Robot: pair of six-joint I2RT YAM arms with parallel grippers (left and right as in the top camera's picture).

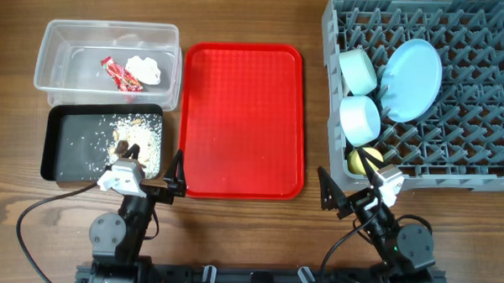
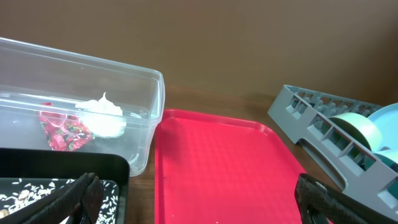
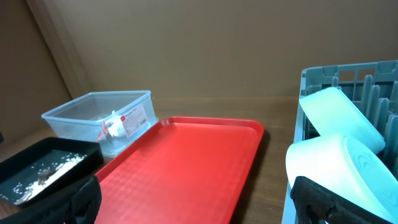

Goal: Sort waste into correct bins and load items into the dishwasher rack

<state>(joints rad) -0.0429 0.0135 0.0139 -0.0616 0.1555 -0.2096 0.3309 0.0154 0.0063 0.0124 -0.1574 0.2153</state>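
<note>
The clear tub (image 1: pixel 62 34) at the back left holds the red wrapper (image 1: pixel 120 73) and the white tissue (image 1: pixel 144 69). The black tray (image 1: pixel 63 147) in front of it holds beige food scraps (image 1: pixel 136 141). The grey rack (image 1: pixel 471 124) on the right holds the pale blue plate (image 1: pixel 413 78), the light green bowl (image 1: pixel 358 70), the pale blue bowl (image 1: pixel 359 118) and the yellow-green cup (image 1: pixel 366 157). I cannot make out the fork and spoon. My left gripper (image 1: pixel 177 177) (image 2: pixel 199 205) is open and empty at the red tray's front left corner. My right gripper (image 1: pixel 327 193) (image 3: pixel 199 205) is open and empty near the rack's front left corner.
The flat red serving tray (image 1: pixel 244 120) lies bare in the middle between the bins and the rack. It fills the space between the fingers in both wrist views (image 2: pixel 224 168) (image 3: pixel 186 162). Bare wood table shows along the front edge and between tray and rack.
</note>
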